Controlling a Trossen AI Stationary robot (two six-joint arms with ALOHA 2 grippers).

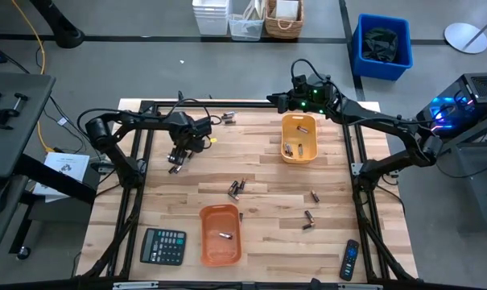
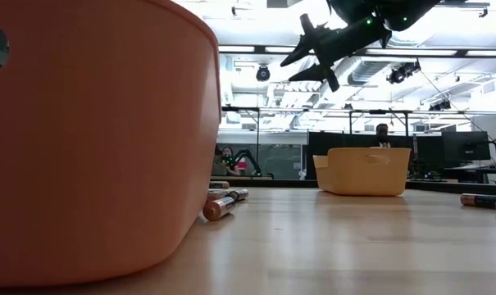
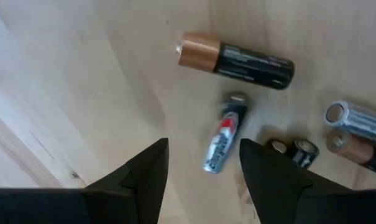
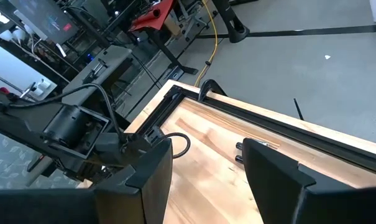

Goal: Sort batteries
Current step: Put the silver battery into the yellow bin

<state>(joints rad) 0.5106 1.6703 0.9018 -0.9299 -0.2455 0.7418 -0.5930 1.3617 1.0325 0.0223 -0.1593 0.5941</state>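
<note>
Left to right, as I see it from above. A black calculator [image 1: 163, 246] lies at the near left corner of the wooden surface [image 1: 259, 165]. My left gripper [image 1: 176, 158] hangs low over the surface's left side, fingers spread and holding nothing; its wrist view shows a small silver-and-red battery [image 3: 224, 142] lying between the fingers [image 3: 144, 171], a larger copper-topped battery [image 3: 236, 61] just beyond. A near orange tray [image 1: 220, 235] holds one battery [image 1: 224, 236]. Loose batteries [image 1: 236, 189] lie mid-surface. My right gripper [image 1: 284, 102] hovers at the far edge, fingers spread and empty, beside a far yellow tray [image 1: 299, 138] containing several cells. A remote control [image 1: 349, 259] lies near right.
</note>
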